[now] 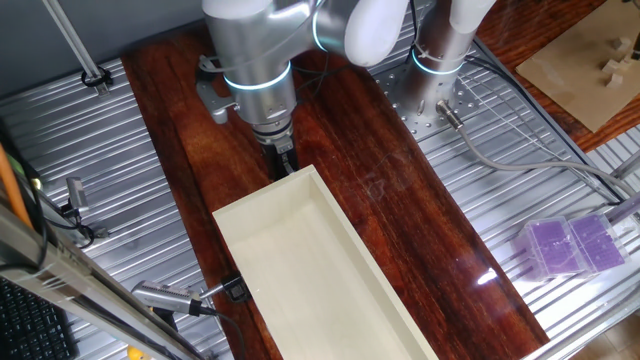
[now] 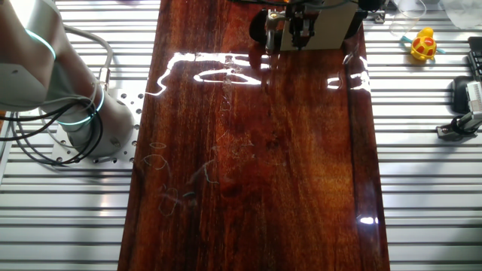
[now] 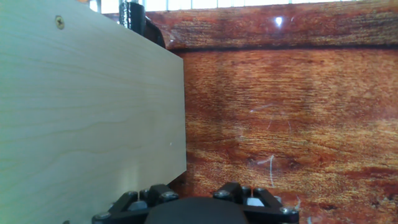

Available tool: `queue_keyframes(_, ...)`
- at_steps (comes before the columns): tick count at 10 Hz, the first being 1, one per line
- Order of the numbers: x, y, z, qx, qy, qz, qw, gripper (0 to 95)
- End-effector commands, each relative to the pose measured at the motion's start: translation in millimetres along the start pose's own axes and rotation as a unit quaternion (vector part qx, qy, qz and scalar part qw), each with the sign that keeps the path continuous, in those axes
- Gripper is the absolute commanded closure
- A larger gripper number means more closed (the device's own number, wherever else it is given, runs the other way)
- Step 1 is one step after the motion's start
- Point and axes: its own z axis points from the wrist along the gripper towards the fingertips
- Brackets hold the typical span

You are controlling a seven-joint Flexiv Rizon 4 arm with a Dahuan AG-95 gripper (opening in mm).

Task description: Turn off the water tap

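Note:
A chrome water tap (image 1: 165, 298) lies at the lower left, held by a black clamp (image 1: 235, 290) against the long side of a pale wooden open box (image 1: 262, 192). My gripper (image 1: 284, 160) points down at the box's far end, well away from the tap. Its fingers are well apart and hold nothing. In the other fixed view the gripper (image 2: 300, 34) hangs in front of the box (image 2: 335, 30). In the hand view the box wall (image 3: 87, 112) fills the left, and a bit of chrome and black (image 3: 133, 15) shows past its far corner. Only the finger linkages show there.
The box lies on a dark wooden board (image 1: 400, 200) over a slatted metal table. The arm's base (image 2: 75, 113) with cables is beside the board. A purple plastic box (image 1: 570, 245), a yellow toy (image 2: 424, 45) and cardboard (image 1: 590, 60) lie off the board.

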Motion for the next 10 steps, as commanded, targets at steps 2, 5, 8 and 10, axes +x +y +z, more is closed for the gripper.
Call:
queue_keyframes(2, 1.3, -2.8, -2.5, 0.004, 0.001, -0.012, 0.9999, 38.0)
queue_keyframes(5, 3.7, -11.3, -4.1, 0.006, -0.001, -0.024, 0.9997, 38.0)
queue_keyframes(8, 8.6, -22.2, -8.9, 0.005, 0.001, -0.034, 0.9994, 38.0)
queue_keyframes(10, 10.3, -26.3, -9.5, 0.005, 0.001, -0.038, 0.9993, 38.0)
